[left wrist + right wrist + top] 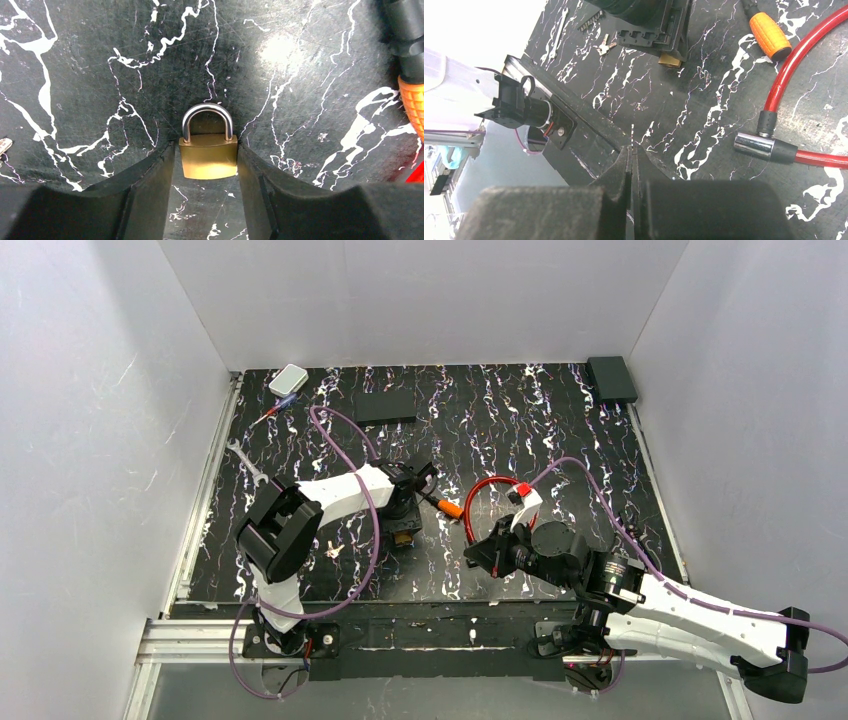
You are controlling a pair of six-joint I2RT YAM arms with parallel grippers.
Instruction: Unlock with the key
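Note:
The brass padlock (pixel 207 160) with a steel shackle lies flat on the black marbled table (pixel 560 440). My left gripper (pixel 206 148) is shut on its body, one finger against each side. From above, the left gripper (pixel 404 525) covers most of the padlock (pixel 403 538). The orange-handled tool (pixel 450 508), with its black rod, lies just right of the left gripper. It also shows in the left wrist view (pixel 414 100) and the right wrist view (pixel 770 35). My right gripper (pixel 478 555) is shut, low over the table, right of the padlock; its jaws (pixel 632 150) meet, with a thin pale sliver at the tips.
A red cable lock (pixel 480 490) with a chrome end (pixel 754 145) loops beside the right gripper. A small silver key-shaped piece (pixel 333 550) lies left of the padlock. A silver wrench (pixel 245 462), a white box (pixel 288 379) and two black boxes (pixel 385 405) (pixel 611 378) lie farther back.

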